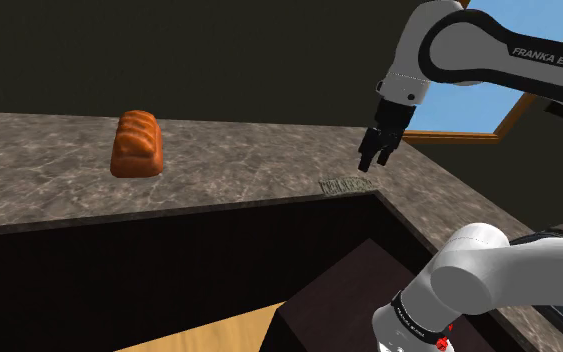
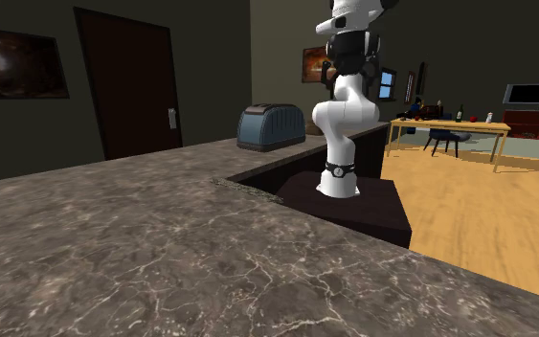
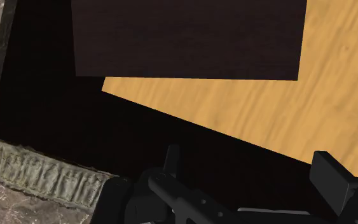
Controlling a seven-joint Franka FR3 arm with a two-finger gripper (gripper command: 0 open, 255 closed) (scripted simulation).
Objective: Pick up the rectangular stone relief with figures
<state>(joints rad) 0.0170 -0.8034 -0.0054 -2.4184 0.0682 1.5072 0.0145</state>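
The stone relief (image 1: 345,185) is a flat grey slab with a row of small carved figures. It lies on the marble counter (image 1: 219,160), right at the counter's inner edge near the corner. In the shoulder view my black gripper (image 1: 371,165) hangs a little above the relief and just to its right, pointing down. Seen from the wrist, the relief (image 3: 41,172) lies off to one side of the open gripper (image 3: 248,159), outside the fingers (image 3: 329,178). Nothing is between the fingers.
A brown loaf of bread (image 1: 136,144) sits on the counter toward the shoulder view's left. The dark stand (image 3: 184,38) and a wooden floor (image 3: 285,121) lie below the gripper. A grey-blue toaster (image 2: 270,126) stands on the counter near the arm (image 2: 342,115).
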